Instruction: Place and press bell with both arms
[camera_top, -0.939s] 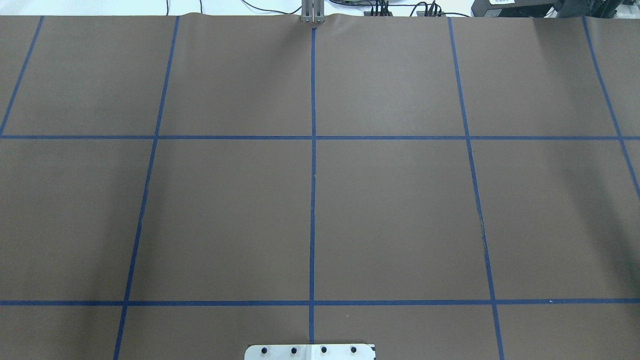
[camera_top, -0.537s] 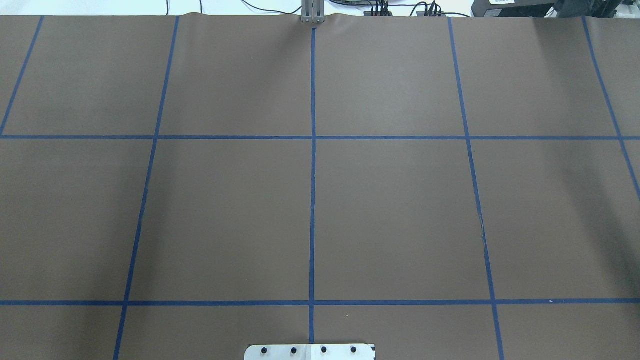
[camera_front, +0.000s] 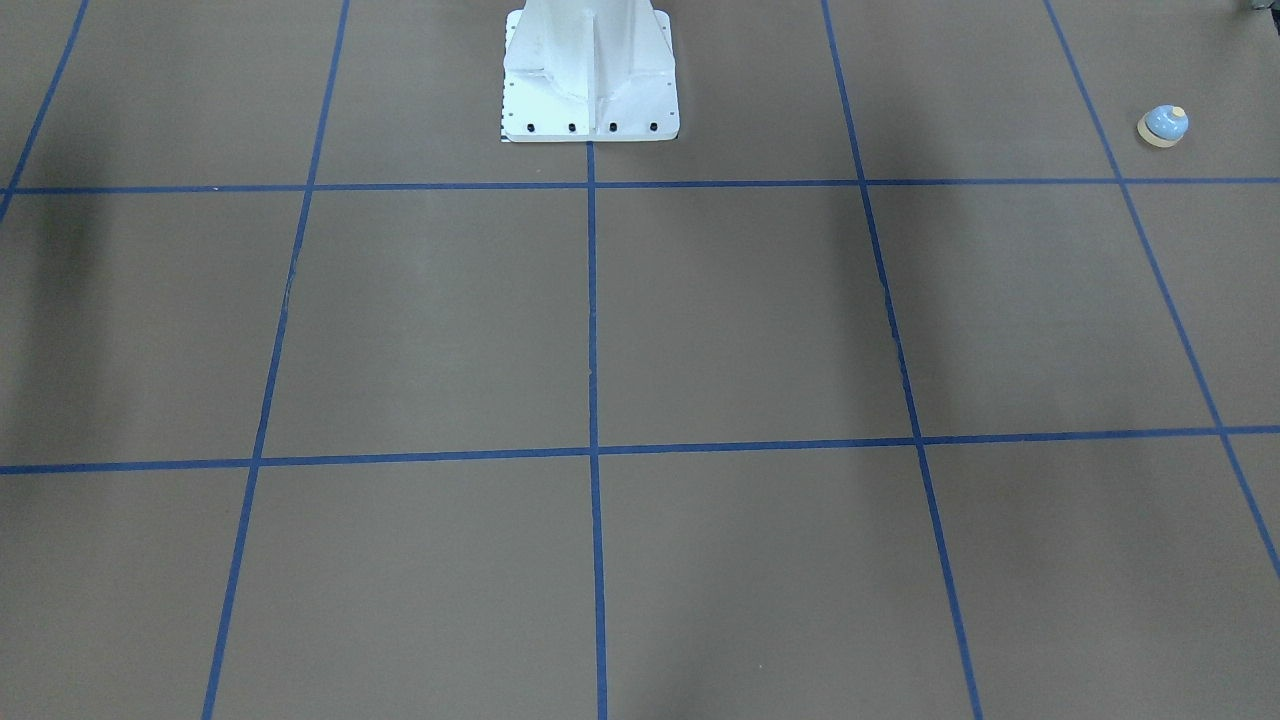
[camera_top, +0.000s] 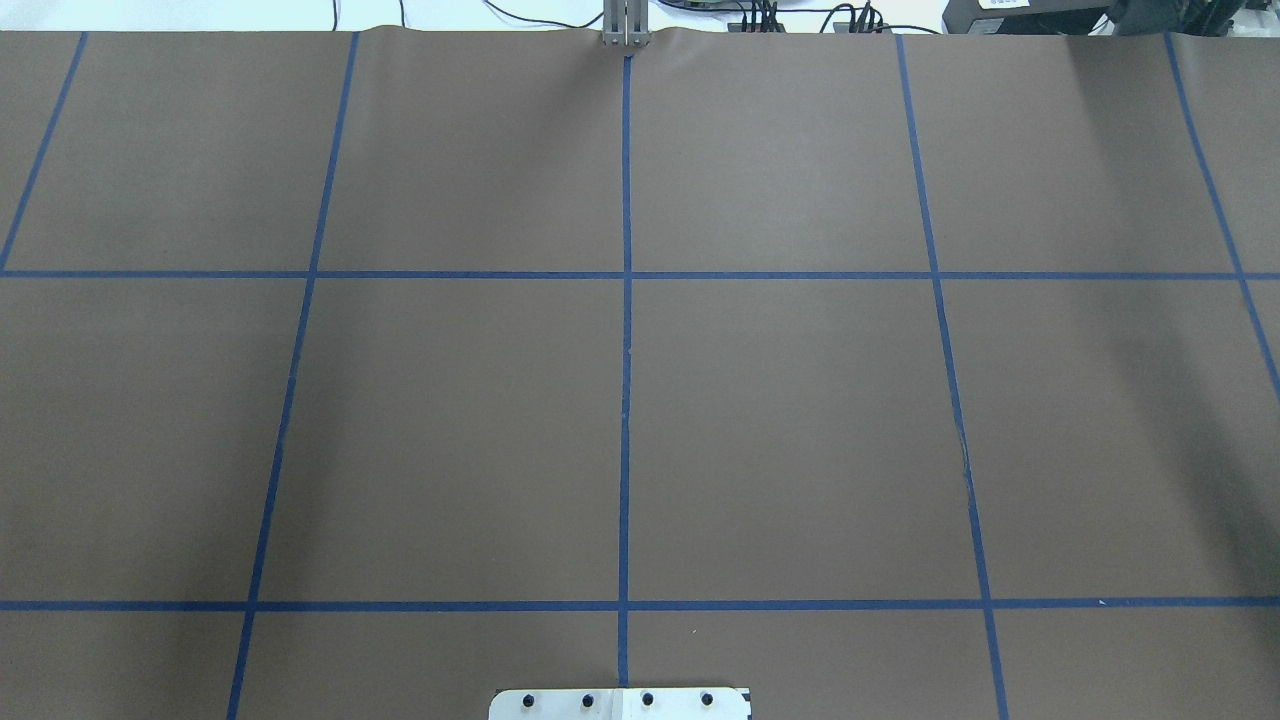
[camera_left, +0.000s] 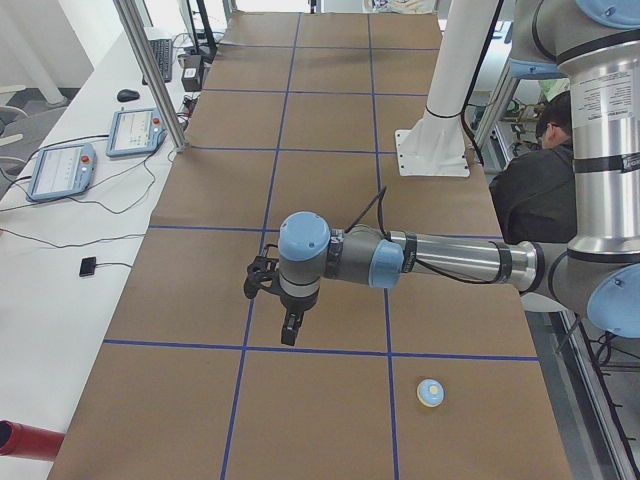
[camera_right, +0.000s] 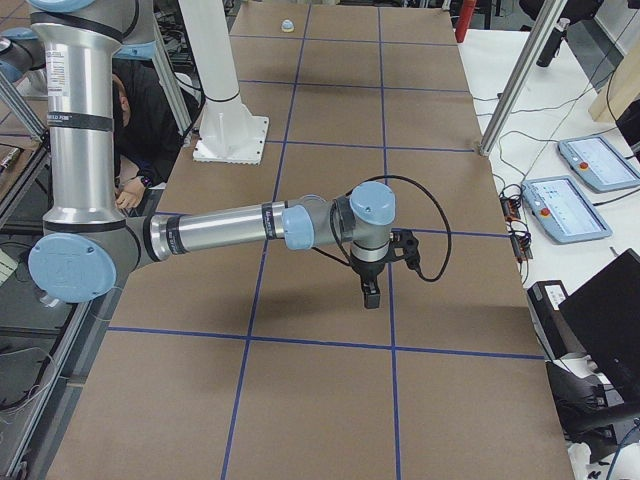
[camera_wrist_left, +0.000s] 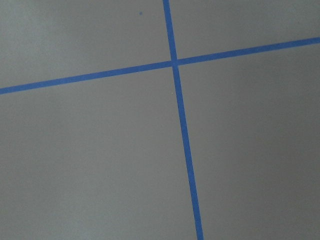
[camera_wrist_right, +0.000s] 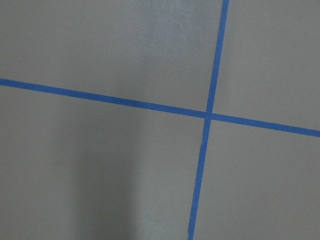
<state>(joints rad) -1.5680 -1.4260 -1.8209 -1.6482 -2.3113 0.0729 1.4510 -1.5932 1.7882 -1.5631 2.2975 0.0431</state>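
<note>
The light-blue bell (camera_front: 1163, 125) with its cream button stands upright on the brown table cover, near the robot's left end of the table. It also shows in the exterior left view (camera_left: 430, 392) and far off in the exterior right view (camera_right: 287, 26). My left gripper (camera_left: 290, 335) hangs pointing down above the table, well apart from the bell. My right gripper (camera_right: 371, 295) hangs pointing down over the other half of the table. Both show only in the side views, so I cannot tell whether they are open or shut. Both wrist views show only blue tape lines.
The white bolted pedestal (camera_front: 590, 70) stands at the robot's edge of the table. A person (camera_left: 540, 180) sits behind it. Teach pendants (camera_left: 60, 170) and cables lie on the white side table. Blue tape lines (camera_top: 625, 350) divide the brown cover.
</note>
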